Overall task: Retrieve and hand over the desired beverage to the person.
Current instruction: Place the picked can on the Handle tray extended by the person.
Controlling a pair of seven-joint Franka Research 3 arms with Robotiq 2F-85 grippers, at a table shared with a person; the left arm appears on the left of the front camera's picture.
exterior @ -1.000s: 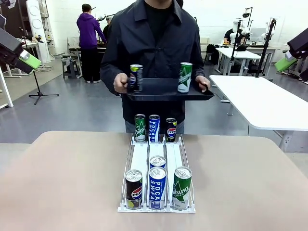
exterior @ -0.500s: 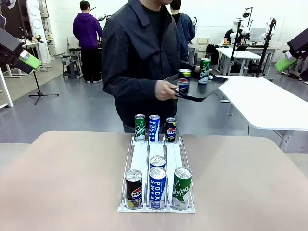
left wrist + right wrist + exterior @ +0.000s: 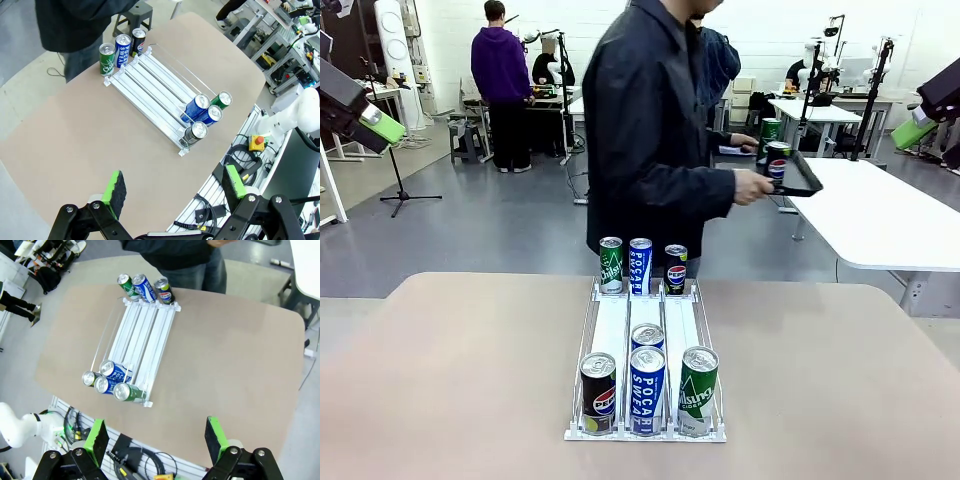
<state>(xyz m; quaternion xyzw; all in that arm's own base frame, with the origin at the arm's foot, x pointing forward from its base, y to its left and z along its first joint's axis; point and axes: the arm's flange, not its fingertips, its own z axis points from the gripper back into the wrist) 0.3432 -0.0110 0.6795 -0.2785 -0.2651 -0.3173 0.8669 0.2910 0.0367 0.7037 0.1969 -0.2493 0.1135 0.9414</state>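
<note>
Behind the matte tan bench [image 3: 450, 370], with its rounded corners, lies a grey-floored workshop with white tables. From the front, a white wire-and-plastic rack [image 3: 646, 340] of three sloping lanes sits mid-bench. At its near end stand a black Pepsi can [image 3: 598, 392], a blue Pocari Sweat can [image 3: 647, 390] with a second blue can [image 3: 647, 336] just behind it, and a green can [image 3: 698, 390]. At the far end three more cans stand upright: green [image 3: 611, 265], blue [image 3: 640, 266] and black [image 3: 675, 268]. All are slim, glossy metal cylinders. The person [image 3: 655, 130], in a dark navy-black collared jacket of smooth cloth, stands at the far side just behind the rack, turned sideways towards the white table, holding a flat black tray [image 3: 798, 175] that carries two cans.

From the left wrist, the left hand [image 3: 175, 192] is spread wide, its black linkage tipped with rough green pads, high above the bench edge and pinching nothing. The rack runs diagonally, and the person's dark jacket shows at the top beside the three far cans.

From the right wrist, the right hand [image 3: 156, 437] is likewise spread wide and empty, well above the bench. The rack lies below it, and the person's jacket and jeans show at the top edge.
</note>
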